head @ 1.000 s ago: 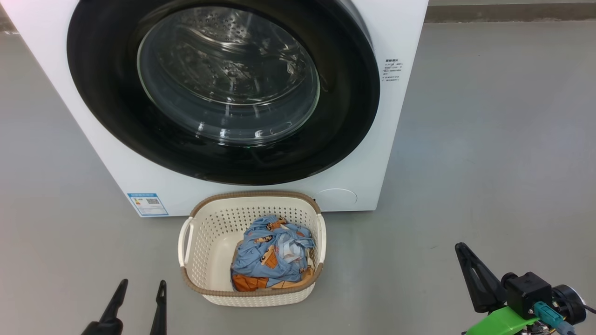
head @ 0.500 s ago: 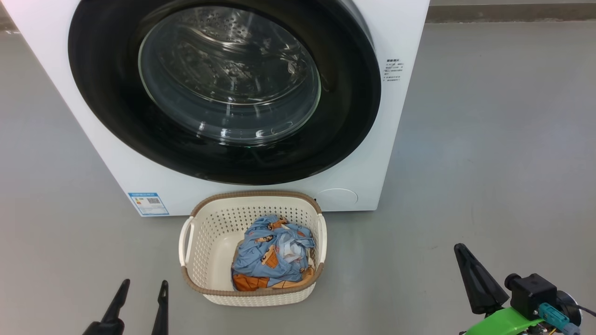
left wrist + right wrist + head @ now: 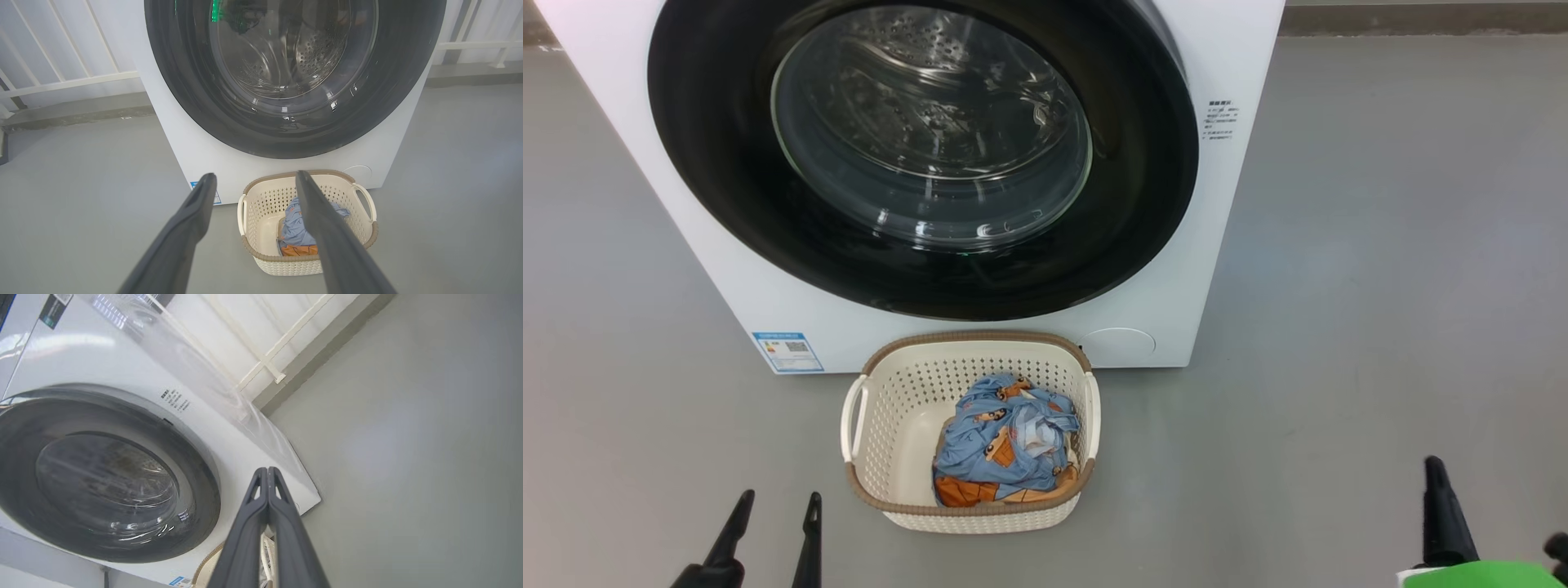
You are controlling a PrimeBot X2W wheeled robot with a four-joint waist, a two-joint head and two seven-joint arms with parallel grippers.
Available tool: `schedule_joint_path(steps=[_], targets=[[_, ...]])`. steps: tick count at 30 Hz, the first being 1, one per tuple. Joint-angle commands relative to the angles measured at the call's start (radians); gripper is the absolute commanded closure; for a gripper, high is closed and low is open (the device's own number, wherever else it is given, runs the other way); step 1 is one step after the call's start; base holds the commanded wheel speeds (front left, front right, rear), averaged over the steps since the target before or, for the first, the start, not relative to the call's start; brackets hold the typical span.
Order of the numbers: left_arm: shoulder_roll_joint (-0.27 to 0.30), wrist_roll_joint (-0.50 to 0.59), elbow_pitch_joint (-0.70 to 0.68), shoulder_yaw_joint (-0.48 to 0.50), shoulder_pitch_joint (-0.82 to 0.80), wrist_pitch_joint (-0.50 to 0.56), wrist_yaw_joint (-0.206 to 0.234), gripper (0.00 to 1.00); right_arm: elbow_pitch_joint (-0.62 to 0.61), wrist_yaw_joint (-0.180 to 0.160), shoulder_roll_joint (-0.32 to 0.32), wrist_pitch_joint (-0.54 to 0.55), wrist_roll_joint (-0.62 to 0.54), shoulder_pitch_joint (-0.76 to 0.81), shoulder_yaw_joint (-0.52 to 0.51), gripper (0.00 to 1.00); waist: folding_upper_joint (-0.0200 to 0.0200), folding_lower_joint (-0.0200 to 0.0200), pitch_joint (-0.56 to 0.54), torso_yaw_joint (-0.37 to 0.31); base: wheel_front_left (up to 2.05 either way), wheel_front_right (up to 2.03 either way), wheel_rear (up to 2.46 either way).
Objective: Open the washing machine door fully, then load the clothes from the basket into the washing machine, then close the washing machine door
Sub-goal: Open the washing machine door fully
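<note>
A: Door (image 3: 927,139)?
B: Was shut flush on the washer (image 3: 1245,245). Looked stiff, glossy, likely slick. No handle seen; the notch (image 3: 167,421) at its upper right edge seemed the spot to pull
A: Clothes (image 3: 1005,437)?
B: Bunched in the basket (image 3: 972,336) on the floor (image 3: 1339,327), just in front of the washer. Soft, light, floppy; I'd pinch the top of the bundle
A: Fingers?
B: Left gripper (image 3: 778,498) spread, empty, near the basket. Right gripper (image 3: 267,470) pressed together, holding nothing
</note>
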Motion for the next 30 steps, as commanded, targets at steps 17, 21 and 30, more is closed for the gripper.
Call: schedule_joint_path(steps=[17,21,30], targets=[[0.004,-0.005,-0.026,0.016,-0.030,-0.007,-0.005,0.00,0.014,-0.001,-0.098,0.053,0.780,-0.104,-0.124,1.00,0.0000,0.0000,0.035,0.019,0.00,0.00,0.00],[0.004,-0.007,-0.027,0.012,-0.040,-0.007,-0.006,0.00,0.001,-0.001,-0.112,0.126,0.863,-0.120,-0.185,1.00,0.0000,0.0000,0.056,0.024,0.00,0.00,0.00],[0.009,0.009,-0.029,0.013,-0.055,-0.007,-0.017,0.00,0.013,-0.001,-0.129,0.339,0.928,-0.201,-0.286,1.00,0.0000,0.0000,0.108,0.016,0.00,0.00,0.00]])
